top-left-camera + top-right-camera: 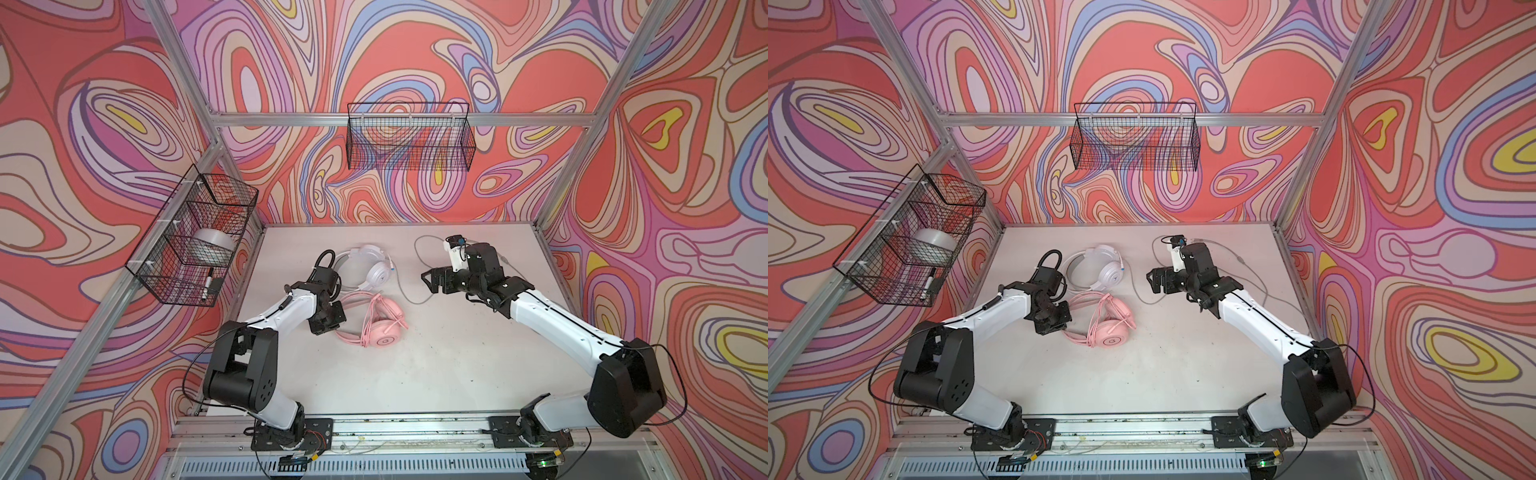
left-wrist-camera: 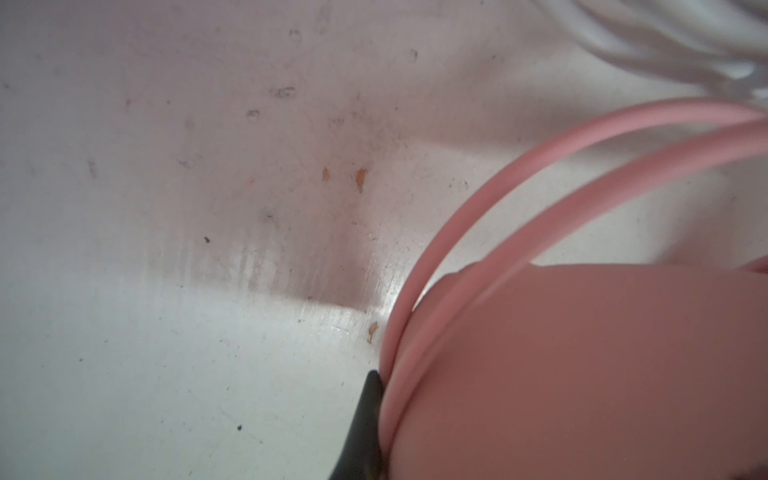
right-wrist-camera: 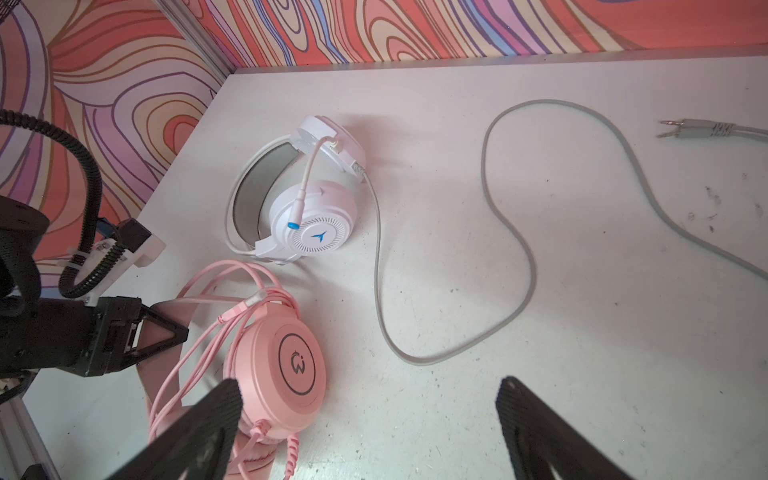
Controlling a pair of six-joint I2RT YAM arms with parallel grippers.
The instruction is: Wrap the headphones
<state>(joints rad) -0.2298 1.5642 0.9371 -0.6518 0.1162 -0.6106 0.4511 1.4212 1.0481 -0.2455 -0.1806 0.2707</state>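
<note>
One pink headset [image 1: 384,338] beside left hand [image 1: 337,321]

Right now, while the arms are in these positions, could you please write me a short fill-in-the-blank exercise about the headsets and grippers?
The right gripper stands ___ and holds nothing.
The left gripper is shut on the wrapped headset, whose colour is ___.
The loose cable on the table belongs to the far headset, whose colour is ___.
Missing words: open; pink; white.
</note>
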